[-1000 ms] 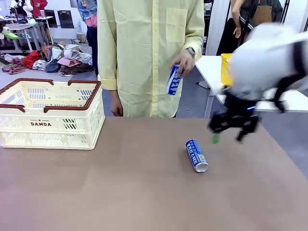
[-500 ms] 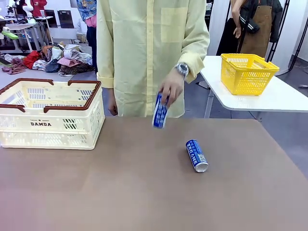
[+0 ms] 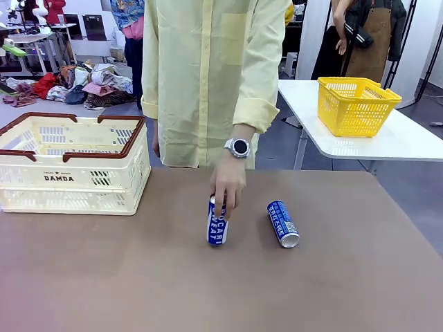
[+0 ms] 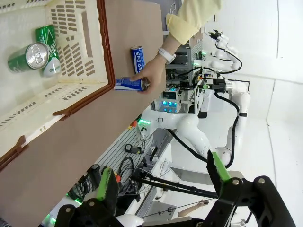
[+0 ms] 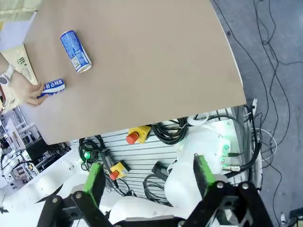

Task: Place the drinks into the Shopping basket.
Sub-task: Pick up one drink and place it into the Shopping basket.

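Centre frame, a hand (image 3: 228, 187) holds a slim blue can (image 3: 217, 225) upright on the matte brown table (image 3: 138, 277); left gripper (image 4: 160, 166) and right gripper (image 5: 147, 164) gape empty.

The front camera sits at the robot side of the table (image 3: 138, 290), fairly near, facing the person (image 3: 208, 69) at 12 o'clock. The left wrist camera hangs high, rolled sideways, looking down into the Shopping basket (image 4: 71, 49) at 10 o'clock. The right wrist camera, also high, looks down over the table's robot-side edge. All 3 views share the upright blue can (image 3: 217, 225) and the lying blue can (image 3: 283, 223).
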`<state>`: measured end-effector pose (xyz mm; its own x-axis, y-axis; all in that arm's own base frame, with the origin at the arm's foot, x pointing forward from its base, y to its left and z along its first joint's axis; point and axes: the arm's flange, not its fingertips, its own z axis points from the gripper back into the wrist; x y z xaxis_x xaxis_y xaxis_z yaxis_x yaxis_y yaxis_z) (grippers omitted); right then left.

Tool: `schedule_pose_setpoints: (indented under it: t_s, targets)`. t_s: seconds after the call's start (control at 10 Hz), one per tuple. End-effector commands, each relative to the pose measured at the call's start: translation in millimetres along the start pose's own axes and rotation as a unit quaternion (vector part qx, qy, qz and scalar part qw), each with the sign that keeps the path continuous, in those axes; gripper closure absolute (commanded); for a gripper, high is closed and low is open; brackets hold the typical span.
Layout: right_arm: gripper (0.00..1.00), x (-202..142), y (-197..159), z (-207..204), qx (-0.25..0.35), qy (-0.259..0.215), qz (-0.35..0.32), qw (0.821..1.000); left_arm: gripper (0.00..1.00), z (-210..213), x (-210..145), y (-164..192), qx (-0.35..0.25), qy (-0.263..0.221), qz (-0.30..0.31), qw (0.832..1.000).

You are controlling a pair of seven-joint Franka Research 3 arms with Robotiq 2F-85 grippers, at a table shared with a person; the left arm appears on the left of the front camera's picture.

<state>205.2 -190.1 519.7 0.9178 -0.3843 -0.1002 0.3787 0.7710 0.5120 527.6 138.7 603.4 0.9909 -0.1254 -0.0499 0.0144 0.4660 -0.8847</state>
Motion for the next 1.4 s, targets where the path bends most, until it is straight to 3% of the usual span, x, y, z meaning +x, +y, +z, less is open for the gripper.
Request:
schedule_pose_setpoints:
  t_s: [0.0,0.5,0.7,1.0,1.3]
  targets:
    - [0.00,-4.2,5.9,-2.5,-0.007,-0.013,0.013,1.000,0.00,0.2,-2.1,-4.0,-0.007,0.000,0.000,1.000]
    - [0.00,-4.8,44.8,-12.6,-0.055,-0.046,-0.013,0.997,0.00,0.2,-2.1,-4.0,-0.007,0.000,0.000,1.000]
    - [0.00,-2.2,101.9,-36.4,-0.104,-0.058,0.002,0.993,0.00,0.2,-2.1,-4.0,-0.007,0.000,0.000,1.000]
    - [0.00,-3.6,212.5,-113.3,-0.206,-0.063,0.072,0.974,0.00,0.2,-2.1,-4.0,-0.007,0.000,0.000,1.000]
    - [0.00,-12.9,276.6,-184.2,-0.256,-0.052,0.149,0.954,0.00,0.2,-2.1,-4.0,-0.007,0.000,0.000,1.000]
